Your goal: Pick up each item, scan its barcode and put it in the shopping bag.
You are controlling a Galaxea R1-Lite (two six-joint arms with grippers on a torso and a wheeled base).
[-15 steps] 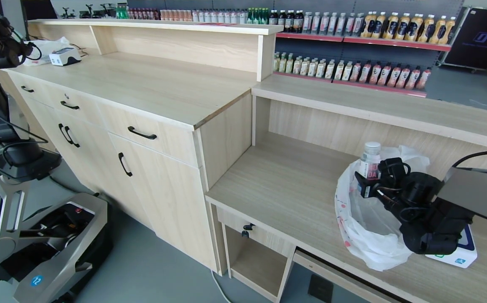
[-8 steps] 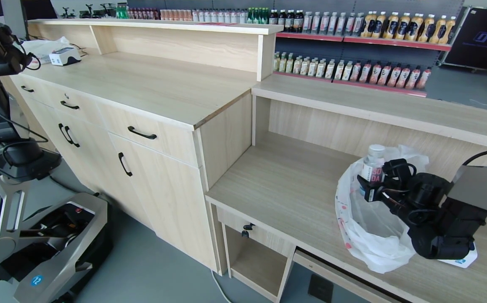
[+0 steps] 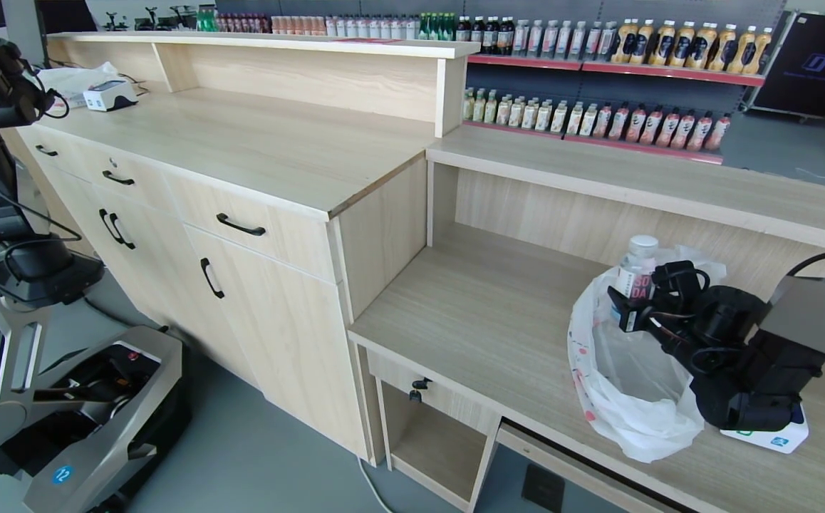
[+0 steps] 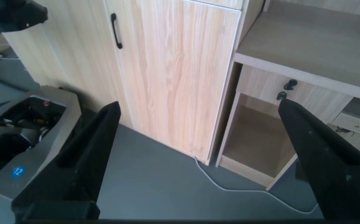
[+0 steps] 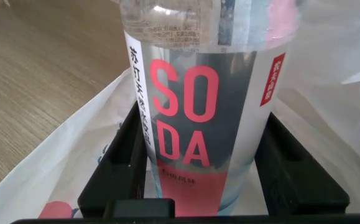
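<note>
While the left gripper (image 4: 198,106) hangs with its fingers spread wide above the grey floor beside the cabinet (image 4: 180,74), the right gripper (image 3: 628,312) pinches the soda bottle (image 3: 635,274) upright over the mouth of the white shopping bag (image 3: 619,385), which sits on the low counter (image 3: 484,313)

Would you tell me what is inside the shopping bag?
No items show in the visible part of the shopping bag. The right tool holds a soda bottle at its mouth; the bottle's base and much of the interior are covered by the arm.
</note>
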